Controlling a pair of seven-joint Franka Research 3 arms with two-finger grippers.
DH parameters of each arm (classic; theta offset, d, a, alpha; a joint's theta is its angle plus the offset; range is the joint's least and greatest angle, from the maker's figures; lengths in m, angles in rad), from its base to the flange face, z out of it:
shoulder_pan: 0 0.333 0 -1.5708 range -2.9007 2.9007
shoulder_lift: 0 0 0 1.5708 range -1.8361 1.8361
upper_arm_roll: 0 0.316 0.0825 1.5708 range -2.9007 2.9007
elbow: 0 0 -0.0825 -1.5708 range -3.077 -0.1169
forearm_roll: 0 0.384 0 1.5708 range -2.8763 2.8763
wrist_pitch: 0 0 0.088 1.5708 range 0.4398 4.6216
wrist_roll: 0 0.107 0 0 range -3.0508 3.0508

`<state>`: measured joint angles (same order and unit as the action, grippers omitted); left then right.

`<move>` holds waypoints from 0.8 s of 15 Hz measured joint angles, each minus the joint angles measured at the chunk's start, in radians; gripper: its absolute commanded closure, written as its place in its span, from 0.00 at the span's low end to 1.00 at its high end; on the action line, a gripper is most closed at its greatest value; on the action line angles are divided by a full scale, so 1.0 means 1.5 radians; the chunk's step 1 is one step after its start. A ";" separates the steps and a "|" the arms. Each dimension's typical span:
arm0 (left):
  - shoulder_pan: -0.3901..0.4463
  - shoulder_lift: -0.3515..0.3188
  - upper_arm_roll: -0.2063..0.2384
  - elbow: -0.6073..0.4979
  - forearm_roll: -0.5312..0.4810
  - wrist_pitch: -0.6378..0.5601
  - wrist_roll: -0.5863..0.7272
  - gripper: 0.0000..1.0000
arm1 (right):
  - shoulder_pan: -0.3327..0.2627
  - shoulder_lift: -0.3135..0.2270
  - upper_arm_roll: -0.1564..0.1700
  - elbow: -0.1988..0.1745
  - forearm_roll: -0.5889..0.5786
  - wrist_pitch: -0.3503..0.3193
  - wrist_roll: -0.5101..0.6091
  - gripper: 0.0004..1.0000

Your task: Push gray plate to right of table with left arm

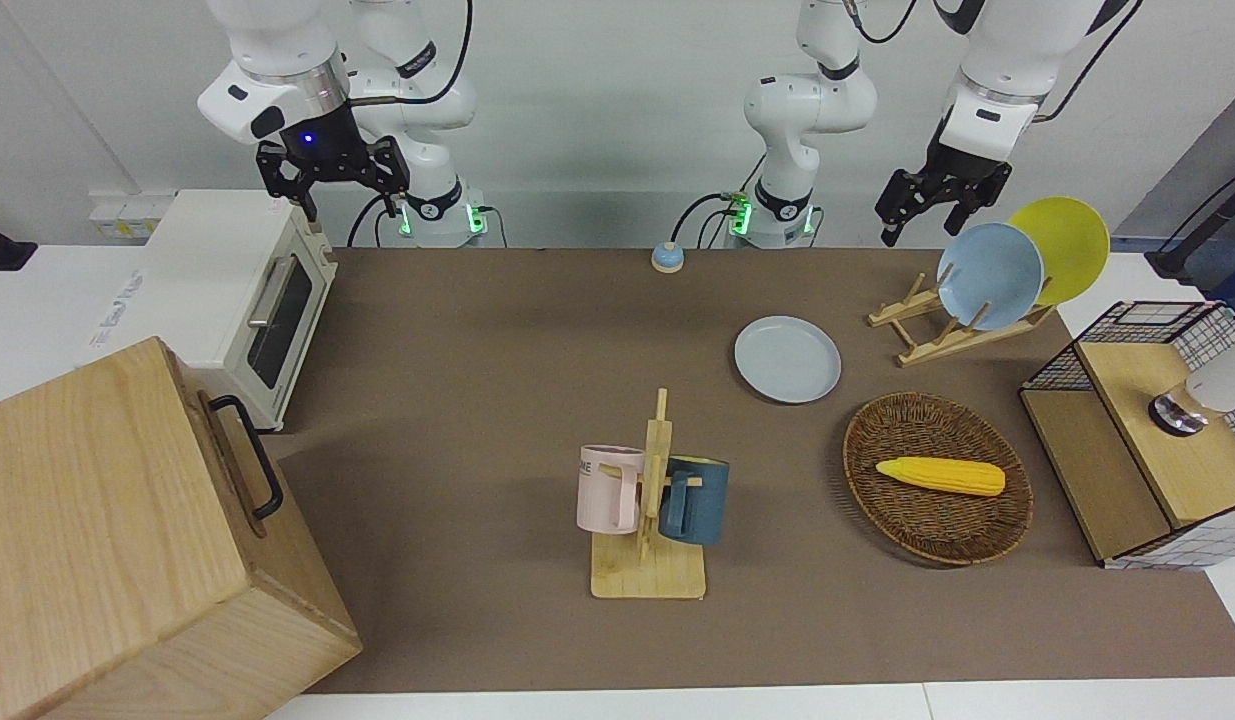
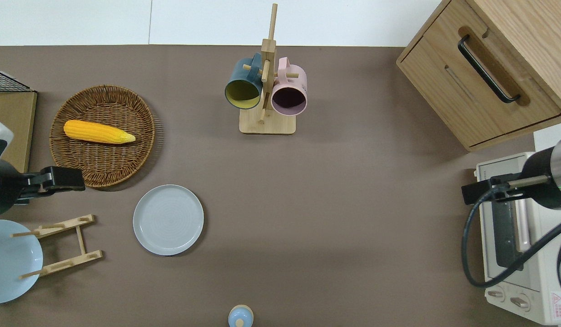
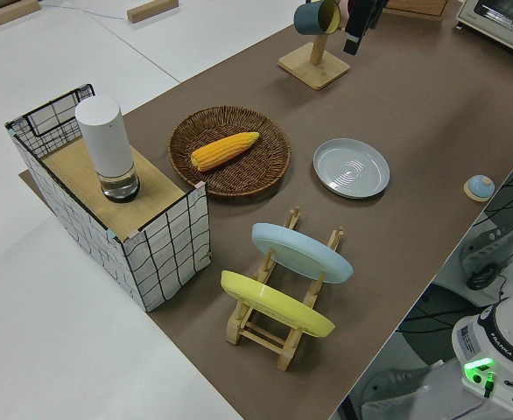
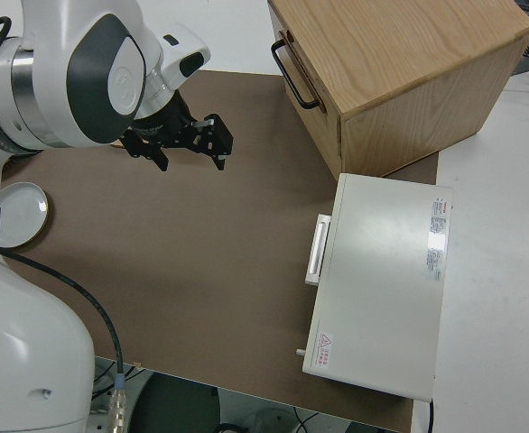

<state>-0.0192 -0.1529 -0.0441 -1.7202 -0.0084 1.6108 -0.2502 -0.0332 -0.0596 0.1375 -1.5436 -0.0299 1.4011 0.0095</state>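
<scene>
While corn (image 2: 98, 131) lies in the wicker basket (image 2: 126, 97), gray plate (image 2: 168, 219) flat on the bench (image 2: 335, 190) beside it, nearer the robots, left pincer (image 1: 925, 216) raised, empty, fingers apart, right arm parked.

We read this as a robotics lab staged as a kitchen: two white multi-jointed arms (image 1: 807, 110) bolted at the top of the front view, a brown-covered table with white edges (image 1: 477, 330), plain white walls, loose black cables. Kitchen props: white toaster oven (image 1: 242, 300) upper left, wooden mug rack (image 1: 649, 520) centre, wooden plate rack (image 1: 952, 325) upper right.
</scene>
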 measured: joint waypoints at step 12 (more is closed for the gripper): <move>0.002 -0.019 0.013 -0.029 0.000 -0.009 0.015 0.00 | 0.000 0.000 0.000 0.000 0.000 0.000 0.000 0.00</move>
<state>-0.0166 -0.1818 -0.0246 -1.7635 -0.0084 1.5976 -0.2276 -0.0332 -0.0596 0.1375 -1.5437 -0.0299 1.4011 0.0095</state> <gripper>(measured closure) 0.004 0.004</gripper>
